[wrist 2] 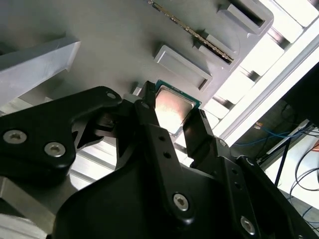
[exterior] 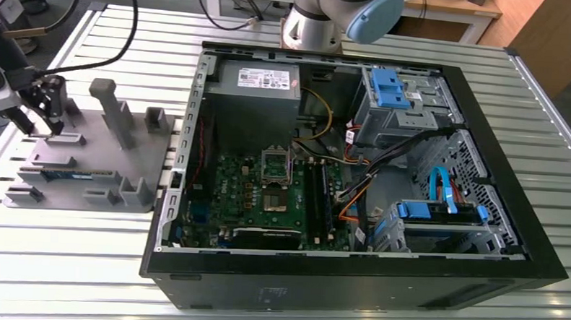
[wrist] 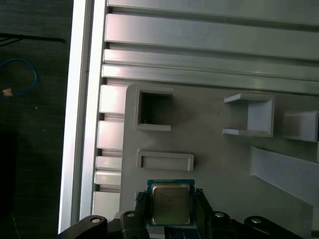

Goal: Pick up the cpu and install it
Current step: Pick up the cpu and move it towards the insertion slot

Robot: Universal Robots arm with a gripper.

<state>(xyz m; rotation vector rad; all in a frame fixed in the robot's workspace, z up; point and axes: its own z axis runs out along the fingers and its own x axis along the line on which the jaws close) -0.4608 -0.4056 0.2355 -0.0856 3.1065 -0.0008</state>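
Observation:
The cpu [wrist: 171, 203], a small square chip with a shiny silver top and a green rim, sits between my black fingertips in both wrist views. My gripper [wrist: 171, 208] is shut on it, one finger against each of two opposite edges [wrist 2: 172, 105]. The chip is at or just above the grey holder tray [wrist: 224, 164]; I cannot tell whether it is lifted. In the exterior view my gripper [exterior: 38, 124] hangs over the far corner of that tray [exterior: 83, 158] on the exterior view's left, well away from the open computer case. The motherboard's empty socket [exterior: 273, 167] lies inside the case.
The black computer case [exterior: 357, 279] lies open on the slatted metal table [exterior: 69, 266], holding a grey power supply [exterior: 260, 79], blue drive bays [exterior: 390, 89] and cables. The tray has raised posts [exterior: 109, 105] and a memory stick [wrist 2: 192, 31] in a slot.

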